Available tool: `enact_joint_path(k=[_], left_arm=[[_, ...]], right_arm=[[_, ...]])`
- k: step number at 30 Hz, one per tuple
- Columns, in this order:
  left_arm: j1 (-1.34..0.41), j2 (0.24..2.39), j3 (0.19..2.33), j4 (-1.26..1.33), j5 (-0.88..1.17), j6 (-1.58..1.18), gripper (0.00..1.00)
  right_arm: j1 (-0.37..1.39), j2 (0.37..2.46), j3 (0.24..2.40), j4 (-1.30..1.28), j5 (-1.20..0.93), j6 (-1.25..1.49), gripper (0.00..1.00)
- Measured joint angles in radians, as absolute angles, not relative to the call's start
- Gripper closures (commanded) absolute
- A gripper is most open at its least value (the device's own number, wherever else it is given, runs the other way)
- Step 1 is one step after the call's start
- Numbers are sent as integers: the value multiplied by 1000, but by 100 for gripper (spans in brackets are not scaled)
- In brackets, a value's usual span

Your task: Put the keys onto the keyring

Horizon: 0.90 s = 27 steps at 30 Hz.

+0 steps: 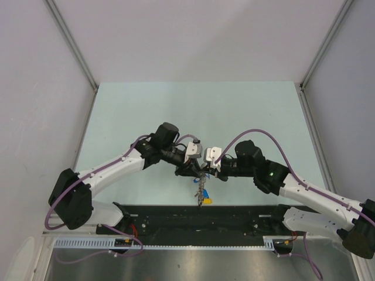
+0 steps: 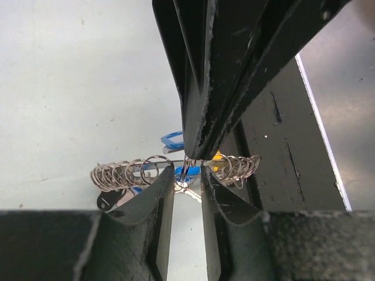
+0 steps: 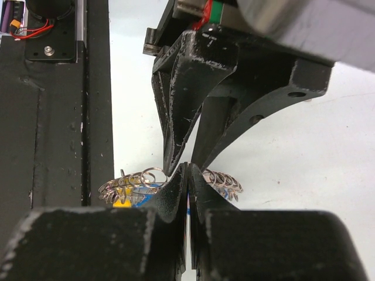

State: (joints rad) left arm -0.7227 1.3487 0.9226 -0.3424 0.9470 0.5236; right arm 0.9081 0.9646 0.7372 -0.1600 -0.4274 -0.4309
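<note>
A pale green bench (image 1: pixel 176 105) is seen from above, with a black metal base rail (image 1: pixel 199 219) along its near edge; two white jointed arms are mounted there, the left arm (image 1: pixel 117 167) and the right arm (image 1: pixel 304 190) being bent inward so that their black hands meet tip to tip over the middle of the bench, close to the rail. The left hand (image 2: pixel 187 181) is released; its two fingers are parted by a narrow gap, and a thin wire of the large grey metal keyring (image 1: pixel 203 188) is seen passing through that gap without being pinched. The right hand (image 3: pixel 187 174) is clenched, its fingers pressed together on the keyring's wire, and its closed tip is set just against the left hand's fingertips. The keyring is held between the two hands, above the bench surface, and hangs down towards the rail. Many small silver wire rings (image 2: pixel 120 174) are fanned along it on both sides of the grip; a blue plastic tag (image 2: pixel 171 140) and a yellow plastic tag (image 3: pixel 121 202) are seen among them. Individual keys cannot be told apart.
</note>
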Motion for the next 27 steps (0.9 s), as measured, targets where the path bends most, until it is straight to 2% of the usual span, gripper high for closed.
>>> enact_joint_path(k=[5, 12, 15, 19, 27], left_arm=[[-723, 1349, 910, -340, 946, 524, 75], [-723, 1346, 904, -297, 951, 513, 75], [-723, 1341, 895, -277, 956, 498, 81], [-723, 1340, 893, -263, 959, 492, 100], [-723, 1327, 881, -245, 959, 476, 99]], right_arm=[[908, 965, 737, -160, -428, -430, 100], [908, 965, 737, -161, -428, -430, 100], [908, 965, 737, -161, -427, -430, 100], [908, 963, 738, -161, -424, -430, 100], [908, 952, 738, -174, -401, -425, 100]])
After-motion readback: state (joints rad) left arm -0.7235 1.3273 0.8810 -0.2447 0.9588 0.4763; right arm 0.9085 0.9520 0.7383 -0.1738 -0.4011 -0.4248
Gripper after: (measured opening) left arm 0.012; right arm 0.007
